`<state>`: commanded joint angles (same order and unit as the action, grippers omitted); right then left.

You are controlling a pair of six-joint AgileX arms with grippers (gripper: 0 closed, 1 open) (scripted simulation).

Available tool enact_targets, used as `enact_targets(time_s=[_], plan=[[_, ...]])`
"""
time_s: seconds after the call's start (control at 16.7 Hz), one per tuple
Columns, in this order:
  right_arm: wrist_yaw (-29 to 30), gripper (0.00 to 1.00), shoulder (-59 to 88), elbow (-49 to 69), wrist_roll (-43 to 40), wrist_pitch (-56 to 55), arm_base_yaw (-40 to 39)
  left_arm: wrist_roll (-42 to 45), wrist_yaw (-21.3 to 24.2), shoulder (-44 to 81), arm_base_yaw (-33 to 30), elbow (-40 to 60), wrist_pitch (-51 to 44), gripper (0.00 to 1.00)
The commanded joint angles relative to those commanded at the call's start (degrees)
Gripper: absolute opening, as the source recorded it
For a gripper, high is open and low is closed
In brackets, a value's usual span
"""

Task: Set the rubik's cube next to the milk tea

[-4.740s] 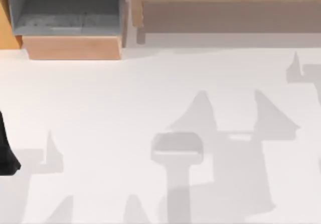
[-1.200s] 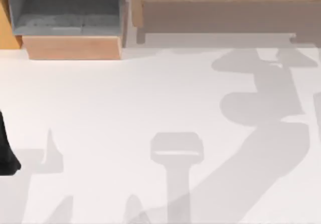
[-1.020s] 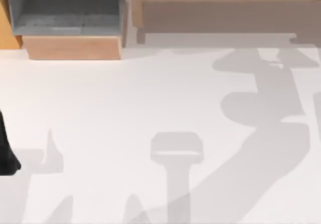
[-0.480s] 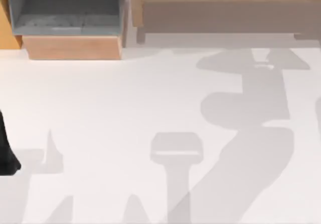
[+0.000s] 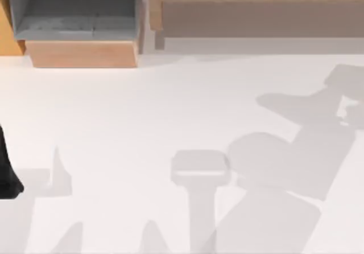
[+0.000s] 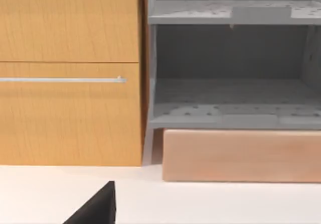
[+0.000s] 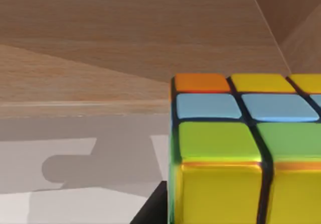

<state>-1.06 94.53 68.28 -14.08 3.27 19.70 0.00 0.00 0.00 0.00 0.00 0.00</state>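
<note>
Our right wrist view has the rubik's cube (image 7: 241, 148) right up against the camera: orange, yellow, blue and green tiles on the upper faces, yellow on the face below. A wooden cabinet wall (image 7: 125, 33) stands behind the cube, with the white table (image 7: 60, 204) beneath it and shadows lying across the surface. A dark piece of our right gripper (image 7: 150, 209) shows just beside the cube's lower edge. Whether its fingers pinch the cube we cannot tell.

In the top view, our left arm (image 5: 7, 171) sits parked at the table's left edge, as a dark shape. The grey open shelf unit (image 5: 74, 15) stands at the far left of the table (image 5: 142, 111), a light wooden block (image 5: 82, 53) touching its front. A wooden cabinet (image 5: 256, 9) runs to the right of the shelf unit.

Left wrist view faces that shelf unit (image 6: 230, 73), with an orange-wood drawer front (image 6: 70, 73) and metal handle (image 6: 62, 80) beside it. Dark tip of our left gripper (image 6: 98, 209) shows low in front of the drawer; fingers can't be judged.
</note>
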Motion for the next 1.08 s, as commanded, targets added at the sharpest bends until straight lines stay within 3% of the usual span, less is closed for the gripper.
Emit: enact_targets(time_s=[0.3, 0.6, 0.84, 1.08], plan=[[1.5, 0.0, -10.5, -7.5, -7.9, 27.4, 4.7, 0.0, 0.0, 0.0, 0.0, 0.0, 0.0, 1.0], [0.2, 0.0, -17.6, -17.9, -14.4, 47.4, 7.2, 0.0, 0.0, 0.0, 0.0, 0.0, 0.0, 1.0], [0.0, 0.0, -20.5, -23.7, -17.0, 55.7, 10.6, 0.0, 0.0, 0.0, 0.0, 0.0, 0.0, 1.0], [0.3, 0.0, -21.0, -24.7, -17.4, 57.2, 12.0, 0.0, 0.0, 0.0, 0.0, 0.0, 0.0, 1.0]])
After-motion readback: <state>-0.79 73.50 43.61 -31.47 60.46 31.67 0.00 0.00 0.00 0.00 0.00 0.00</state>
